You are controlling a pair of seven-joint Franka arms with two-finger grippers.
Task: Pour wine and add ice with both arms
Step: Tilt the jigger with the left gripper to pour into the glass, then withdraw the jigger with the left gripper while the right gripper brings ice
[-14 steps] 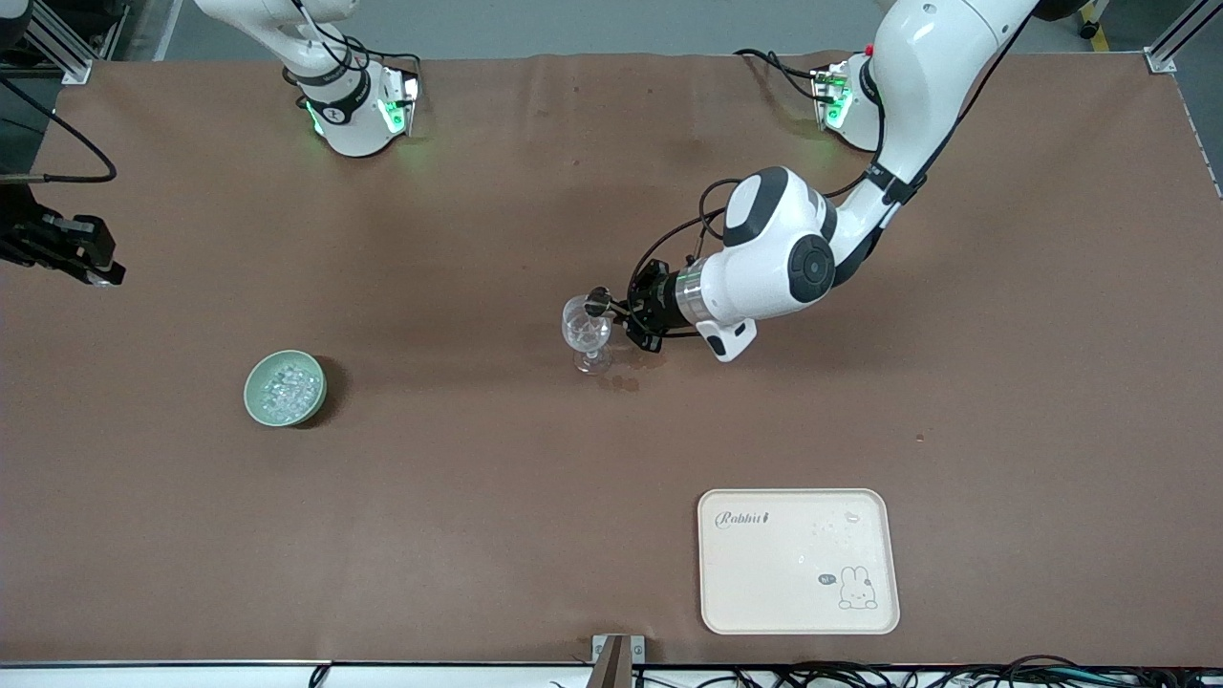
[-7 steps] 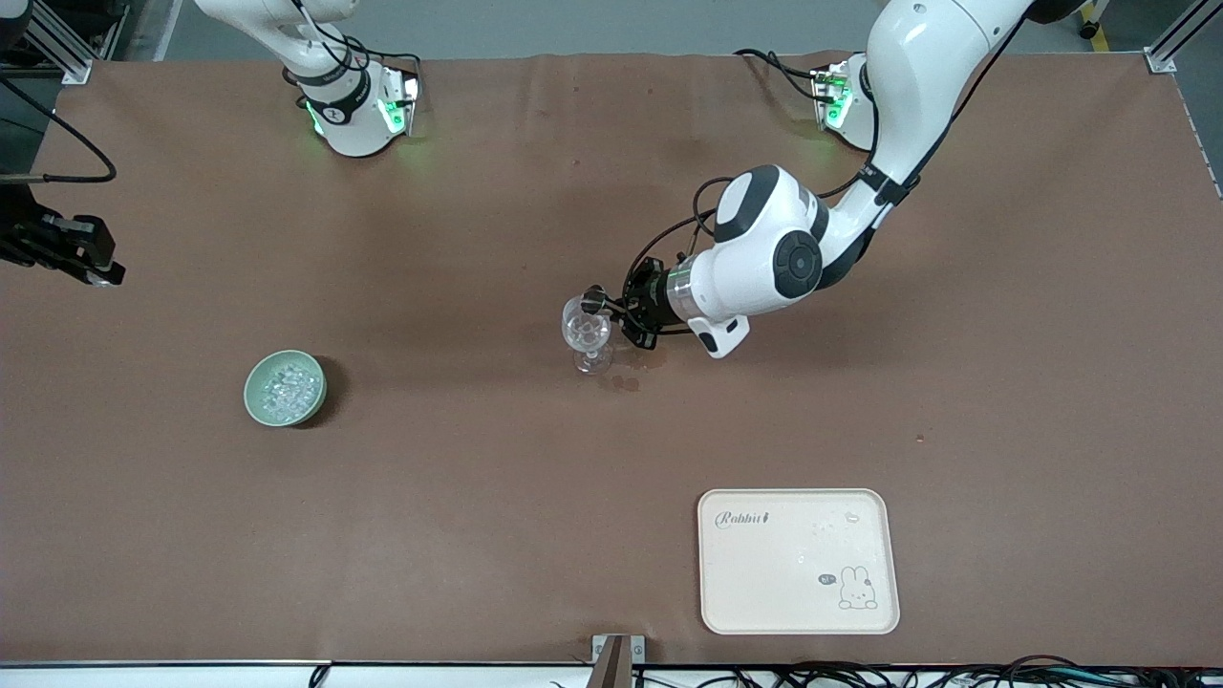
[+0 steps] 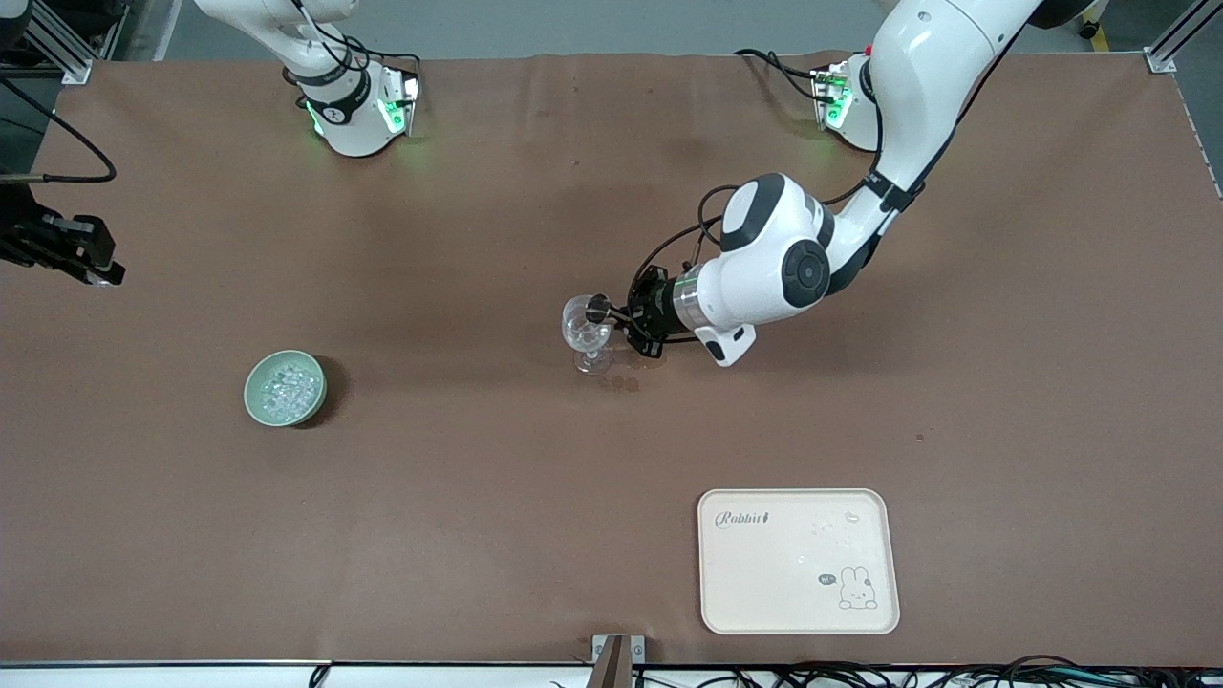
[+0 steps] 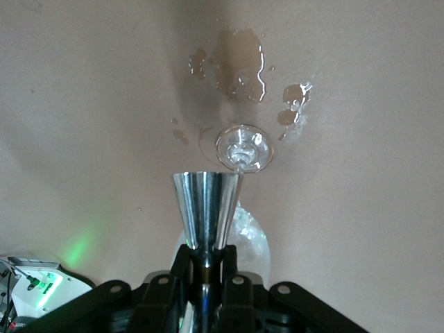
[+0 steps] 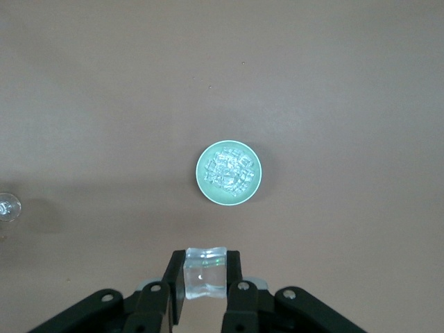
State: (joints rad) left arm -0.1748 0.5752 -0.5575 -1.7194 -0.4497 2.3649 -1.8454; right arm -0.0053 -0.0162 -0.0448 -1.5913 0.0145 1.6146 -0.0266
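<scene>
The right gripper (image 5: 205, 255) hangs high over the table (image 3: 478, 526) at the right arm's end, showing at about 10 o'clock of the pale green bowl (image 3: 250, 387) in the front view. Its fingers are clamped on 1 clear ice cube (image 5: 205, 274). That cube is probably hard, wet and slippery, so a grip square on 2 flat faces suits it, with steady pressure in case it squirts out. The bowl sits at about 8 o'clock of the wine glass (image 3: 585, 330) and holds the remaining ice (image 3: 287, 390), a heap of small glinting chunks. The stemmed glass stands upright near the table's middle. It looks light, brittle and top-heavy, so any knock at the rim could tip it. The left gripper (image 3: 621, 313) is closed on the narrow waist of the metal jigger (image 4: 206, 208), which lies tipped on its side with its mouth over the glass bowl, at about 1 o'clock of the glass. The jigger is stiff, smooth and light, and the waist is the natural hold, since the flared cups stop it sliding through. Wet patches (image 4: 239, 62) lie on the table around the glass foot. A cream rabbit tray (image 3: 798, 561) lies at about 4 o'clock of the glass.
</scene>
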